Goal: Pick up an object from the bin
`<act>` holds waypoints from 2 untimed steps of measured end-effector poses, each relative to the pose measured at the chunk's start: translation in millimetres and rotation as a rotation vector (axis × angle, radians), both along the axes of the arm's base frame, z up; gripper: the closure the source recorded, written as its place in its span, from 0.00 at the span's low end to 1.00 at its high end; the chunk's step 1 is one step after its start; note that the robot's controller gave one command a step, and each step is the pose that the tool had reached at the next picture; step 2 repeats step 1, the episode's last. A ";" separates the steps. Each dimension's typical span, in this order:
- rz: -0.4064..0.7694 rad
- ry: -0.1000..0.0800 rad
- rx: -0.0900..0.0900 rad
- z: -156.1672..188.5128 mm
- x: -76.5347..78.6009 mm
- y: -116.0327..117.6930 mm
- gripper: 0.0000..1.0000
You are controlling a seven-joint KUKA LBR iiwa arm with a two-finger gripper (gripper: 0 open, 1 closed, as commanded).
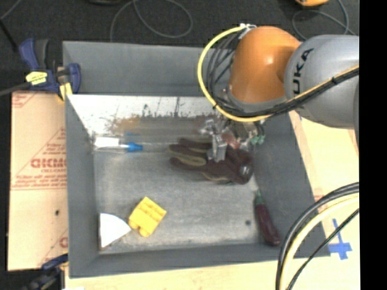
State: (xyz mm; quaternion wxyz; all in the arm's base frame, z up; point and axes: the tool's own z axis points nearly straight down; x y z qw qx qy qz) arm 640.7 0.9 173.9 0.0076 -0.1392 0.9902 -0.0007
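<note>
Dark brown glove (188,156), lying crumpled mid-bin toward the view's right, sits directly under our gripper (216,146); whether it is spread or closed we cannot tell.

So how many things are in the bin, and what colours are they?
Yellow: 1, the block
White: 1, the pointed piece
Dark brown: 1, the glove under the tool
Dark red: 1, the long thing
Clear with blue: 1, the tube
Total: 5

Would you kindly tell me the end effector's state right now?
End effector: open or closed cannot be told; it is over the dark brown floppy glove-like thing.
</note>
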 end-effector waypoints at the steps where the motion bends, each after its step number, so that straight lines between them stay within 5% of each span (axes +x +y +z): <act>1: 0.004 0.003 -0.001 52.9 -3.5 -2.9 1.00; 2: 0.004 0.003 -0.001 52.9 -3.5 -2.9 1.00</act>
